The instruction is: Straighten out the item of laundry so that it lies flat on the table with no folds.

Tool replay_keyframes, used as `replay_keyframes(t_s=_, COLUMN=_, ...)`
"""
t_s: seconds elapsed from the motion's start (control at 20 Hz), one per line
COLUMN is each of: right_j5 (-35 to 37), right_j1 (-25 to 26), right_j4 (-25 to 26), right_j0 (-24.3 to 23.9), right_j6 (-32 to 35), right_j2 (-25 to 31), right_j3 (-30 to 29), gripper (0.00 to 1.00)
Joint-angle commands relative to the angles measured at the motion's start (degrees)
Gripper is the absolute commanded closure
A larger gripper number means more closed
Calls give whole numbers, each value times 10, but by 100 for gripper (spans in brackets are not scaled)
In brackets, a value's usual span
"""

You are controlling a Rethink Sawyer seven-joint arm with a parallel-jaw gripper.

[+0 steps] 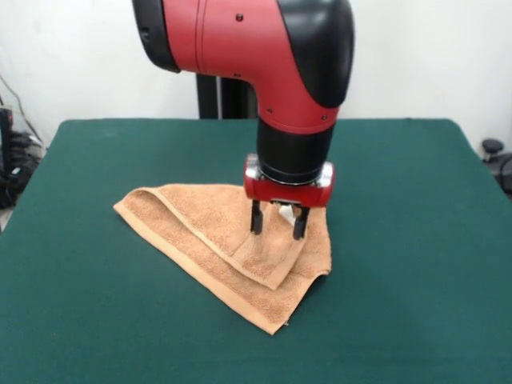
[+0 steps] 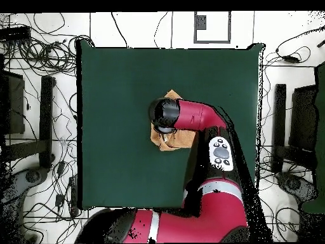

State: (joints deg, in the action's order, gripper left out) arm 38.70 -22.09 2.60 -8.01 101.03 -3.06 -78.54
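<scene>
The orange-tan towel [image 1: 200,224] lies crumpled into a rough triangle near the middle of the green table [image 1: 96,320], with a corner flap folded over its top. My gripper [image 1: 278,232] points straight down over the folded flap, its two black fingers [image 1: 256,218] spread apart with the tips at or just above the cloth and nothing between them. In the overhead view the arm's head covers the gripper and most of the towel [image 2: 166,143], which peeks out at the table's [image 2: 120,76] centre.
The black pedestal column [image 1: 220,96] stands behind the table's far edge. The red arm [image 2: 203,121] reaches over the table from the bottom of the overhead view. Cables and stands [image 2: 44,114] lie on the floor on both sides of the table.
</scene>
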Motion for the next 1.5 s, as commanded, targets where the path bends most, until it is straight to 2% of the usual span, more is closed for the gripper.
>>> replay_keyframes(t_s=0.05, right_j5=-11, right_j1=20, right_j4=-53, right_j0=24, right_j6=205, right_j2=-26, right_j3=-1, gripper=0)
replay_keyframes(t_s=0.25, right_j5=-21, right_j1=22, right_j4=-64, right_j0=28, right_j6=217, right_j2=-31, right_j3=-4, gripper=0)
replay_keyframes(t_s=0.7, right_j5=-59, right_j1=9, right_j4=-83, right_j0=43, right_j6=251, right_j2=-42, right_j3=-49, gripper=0)
replay_keyframes(t_s=0.9, right_j5=-83, right_j1=-3, right_j4=-98, right_j0=59, right_j6=282, right_j2=-53, right_j3=-85, gripper=0)
replay_keyframes(t_s=1.2, right_j5=-114, right_j1=-12, right_j4=-121, right_j0=76, right_j6=293, right_j2=-60, right_j3=-128, gripper=0)
replay_keyframes(t_s=1.5, right_j5=-108, right_j1=15, right_j4=-152, right_j0=83, right_j6=290, right_j2=-70, right_j3=-106, gripper=0)
